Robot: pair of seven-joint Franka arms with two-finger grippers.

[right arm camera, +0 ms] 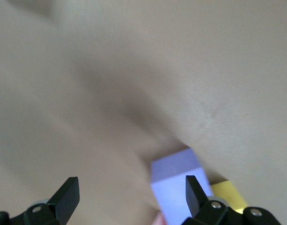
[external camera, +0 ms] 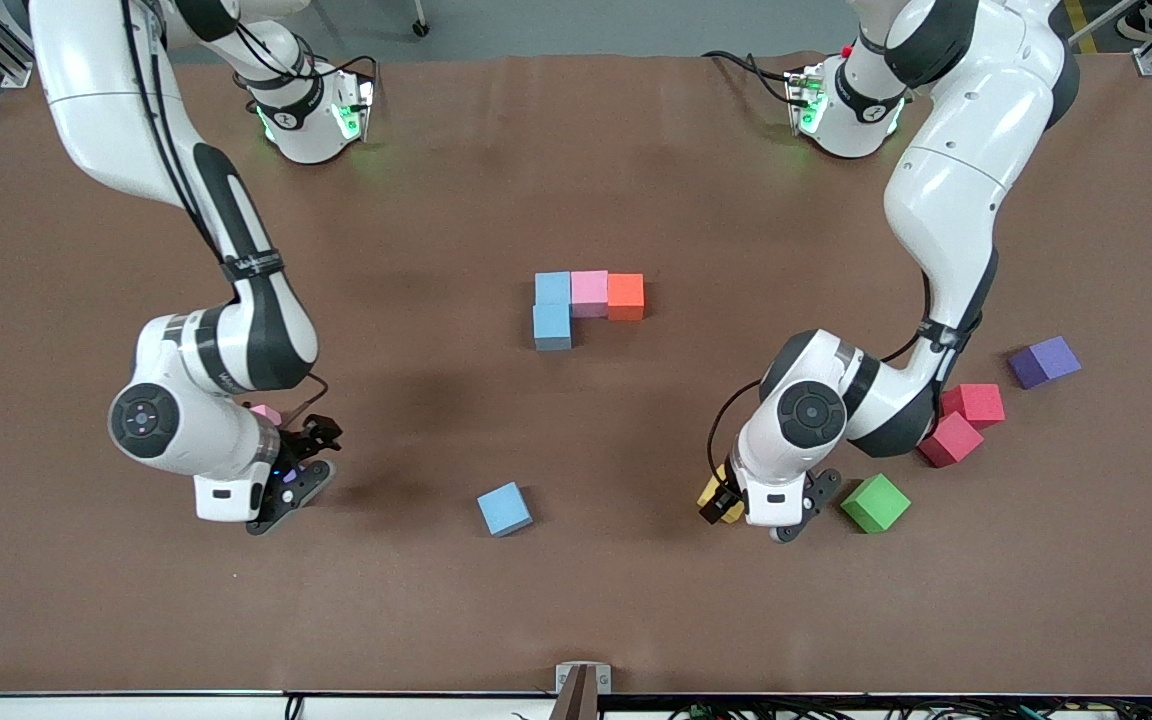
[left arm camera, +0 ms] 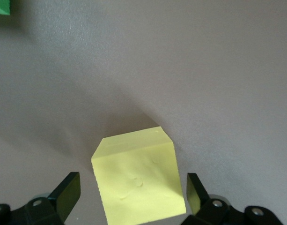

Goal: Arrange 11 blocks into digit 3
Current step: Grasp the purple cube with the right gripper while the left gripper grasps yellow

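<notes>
On the bench [external camera: 576,620], one block [left arm camera: 138,183] sat between the fingers of the left claw [left arm camera: 131,183], a second block [external camera: 874,502] just beside that claw, two touching blocks [external camera: 976,403] near it, farther from the front camera, and another block [external camera: 264,412] just beside the right claw [right arm camera: 131,187].

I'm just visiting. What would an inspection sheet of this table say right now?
Surface: brown table.
Job's things: joined blocks mid-table, two light blue, pink, orange. Loose: blue block, yellow block, green block, red blocks, purple blocks, pink block.
Clutter: nothing seen.
End effectors: left end effector open, straddling the yellow block; right end effector open, by the pink block.
Cables: black cables at the bases.
Surroundings: grey floor.
</notes>
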